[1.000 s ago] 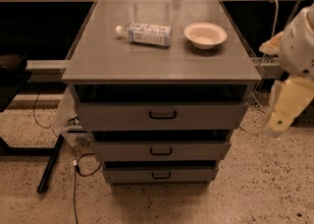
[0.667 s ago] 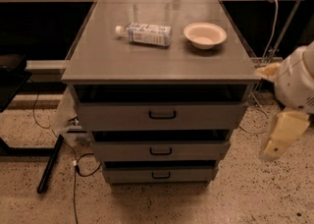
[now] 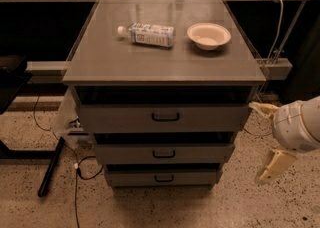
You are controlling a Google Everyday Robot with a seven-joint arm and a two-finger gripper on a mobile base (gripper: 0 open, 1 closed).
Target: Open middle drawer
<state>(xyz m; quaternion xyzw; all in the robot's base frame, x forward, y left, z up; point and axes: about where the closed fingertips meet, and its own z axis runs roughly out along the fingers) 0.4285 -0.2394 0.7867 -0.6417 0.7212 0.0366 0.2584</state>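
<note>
The grey cabinet has three stacked drawer fronts, each with a small black bar handle. The middle drawer (image 3: 164, 153) sits between the top drawer (image 3: 165, 117) and the bottom drawer (image 3: 163, 176); its front stands close to the cabinet with a dark gap above it. My gripper (image 3: 262, 142) hangs to the right of the cabinet, level with the middle drawer and apart from it. Its two cream fingers (image 3: 273, 166) are spread open and hold nothing.
On the cabinet top (image 3: 100, 64) lie a plastic bottle (image 3: 147, 34) on its side and a white bowl (image 3: 209, 35). Cables (image 3: 76, 167) and a black bar (image 3: 50, 167) lie on the speckled floor at the left. A cable hangs at the right (image 3: 276, 27).
My gripper has moved downward beside the cabinet's right side, from the level of the top drawer to the level of the middle drawer. The drawers have not moved.
</note>
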